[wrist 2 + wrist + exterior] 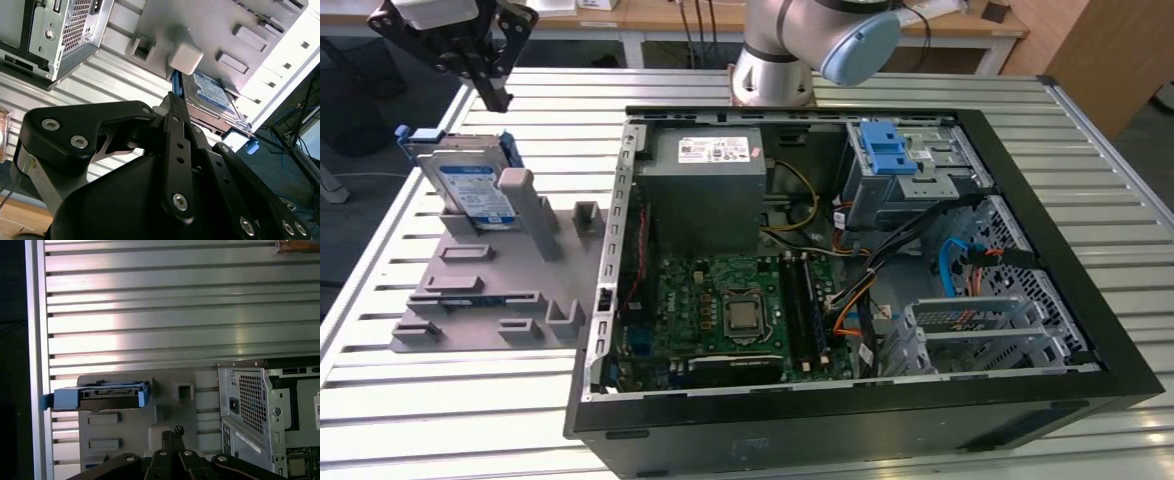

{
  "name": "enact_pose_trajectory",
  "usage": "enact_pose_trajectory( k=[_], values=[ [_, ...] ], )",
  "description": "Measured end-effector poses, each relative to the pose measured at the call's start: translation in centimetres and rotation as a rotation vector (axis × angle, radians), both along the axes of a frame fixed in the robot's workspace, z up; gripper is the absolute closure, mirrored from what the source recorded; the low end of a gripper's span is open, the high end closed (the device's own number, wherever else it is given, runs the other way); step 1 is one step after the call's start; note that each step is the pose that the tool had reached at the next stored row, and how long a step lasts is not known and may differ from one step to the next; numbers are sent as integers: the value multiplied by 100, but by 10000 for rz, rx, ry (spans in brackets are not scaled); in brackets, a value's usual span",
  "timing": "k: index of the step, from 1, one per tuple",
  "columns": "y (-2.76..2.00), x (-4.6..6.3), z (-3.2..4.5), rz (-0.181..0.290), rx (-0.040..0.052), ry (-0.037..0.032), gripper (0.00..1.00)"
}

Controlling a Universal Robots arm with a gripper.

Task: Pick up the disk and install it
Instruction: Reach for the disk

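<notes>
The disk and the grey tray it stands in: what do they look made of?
Disk: the body looks like bare silver metal with a dull sheen, under a glossy blue-and-white label, perhaps paper. Its bracket: likely moulded plastic, uniform matte blue. Tray: probably plastic, flat matte grey with blocky slots; whether moulded or printed, I cannot tell.

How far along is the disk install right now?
Done: nothing yet; the disk stands in the grey slotted tray, ungripped. In hand: the pincer hovers above it, shut and empty. Left: both the pickup and the fitting into the open computer case.
</notes>
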State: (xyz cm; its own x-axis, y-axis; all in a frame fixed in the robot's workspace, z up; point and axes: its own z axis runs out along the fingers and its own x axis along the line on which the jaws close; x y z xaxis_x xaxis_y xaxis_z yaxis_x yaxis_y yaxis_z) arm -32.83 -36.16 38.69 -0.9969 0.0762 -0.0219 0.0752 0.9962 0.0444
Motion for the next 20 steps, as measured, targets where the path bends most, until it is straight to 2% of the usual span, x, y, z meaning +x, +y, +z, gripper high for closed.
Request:
enact_pose_trajectory(
  k=[4,8,12,20],
  values=[
    [0,-9,-3,76,-2,75,89],
    [0,-22,-11,357,-2,129,89],
    [4,-66,-19,544,-3,145,89],
    [53,-205,-26,574,-3,147,89]
  ],
)
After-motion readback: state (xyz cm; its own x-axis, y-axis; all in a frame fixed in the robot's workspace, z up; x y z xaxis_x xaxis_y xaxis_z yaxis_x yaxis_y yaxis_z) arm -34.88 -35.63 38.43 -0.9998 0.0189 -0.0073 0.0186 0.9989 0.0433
